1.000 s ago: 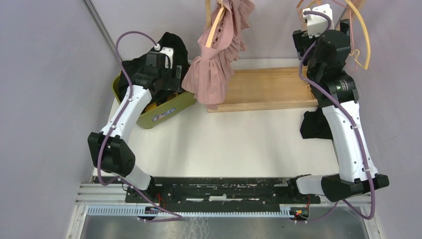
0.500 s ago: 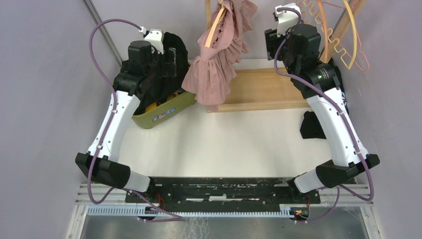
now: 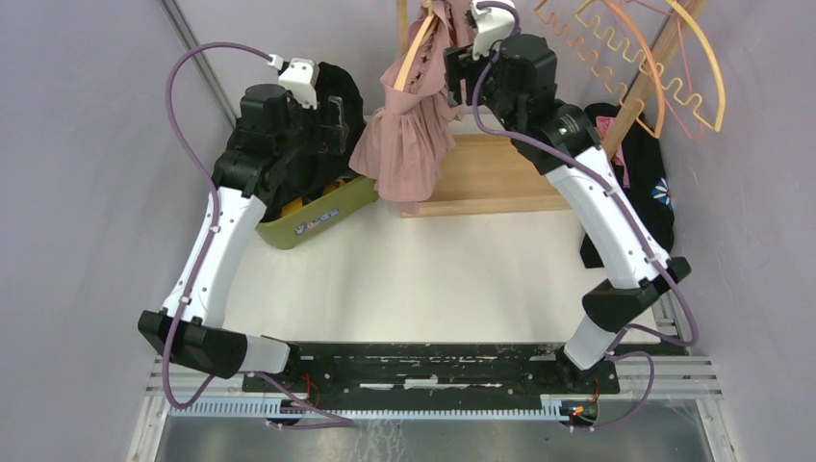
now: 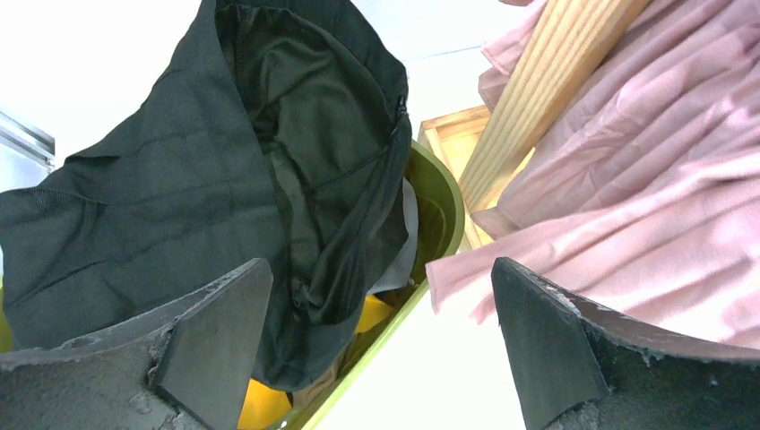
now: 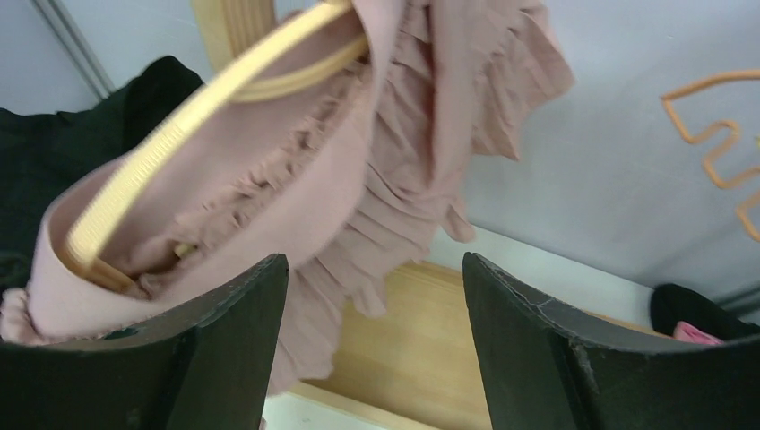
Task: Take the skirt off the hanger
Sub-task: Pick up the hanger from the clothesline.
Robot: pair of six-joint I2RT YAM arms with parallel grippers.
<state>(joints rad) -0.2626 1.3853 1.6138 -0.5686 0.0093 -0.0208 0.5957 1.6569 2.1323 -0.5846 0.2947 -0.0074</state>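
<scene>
jaws stand wide and empty on the left gripper and the right gripper. we find the pink skirt on its hanger, above the wooden stand. we judge removal not yet begun: gripping and sliding off remain.

From above, the picture's top edge cuts off the hanger and the upper part of the skirt, hook unseen; the right wrist view shows the hanger blurred; a black garment hides most of the green bin; its label is too small to read.
</scene>
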